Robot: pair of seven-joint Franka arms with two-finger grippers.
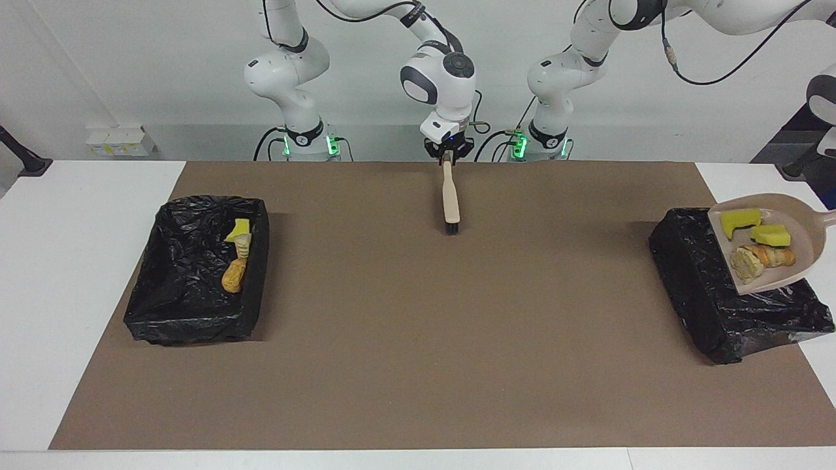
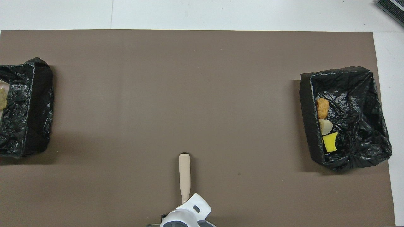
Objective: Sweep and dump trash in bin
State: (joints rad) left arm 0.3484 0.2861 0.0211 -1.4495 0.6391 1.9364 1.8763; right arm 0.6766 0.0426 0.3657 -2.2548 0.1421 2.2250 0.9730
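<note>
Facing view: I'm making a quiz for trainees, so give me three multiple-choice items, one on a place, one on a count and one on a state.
1. Where is the dustpan?
A. Flat on the middle of the mat
B. Over the bin at the left arm's end
C. Inside the bin at the right arm's end

2. How many scraps lie in the bin at the right arm's end?
A. One
B. Six
C. Three

3. The dustpan is:
A. Loaded with scraps
B. Empty
C. Upside down

Answers:
1 B, as the pan hangs above that bin's black liner.
2 C, as one yellow, one pale and one golden piece sit along its wall.
3 A, as two yellow sponge chunks and two bread pieces rest in it.
</note>
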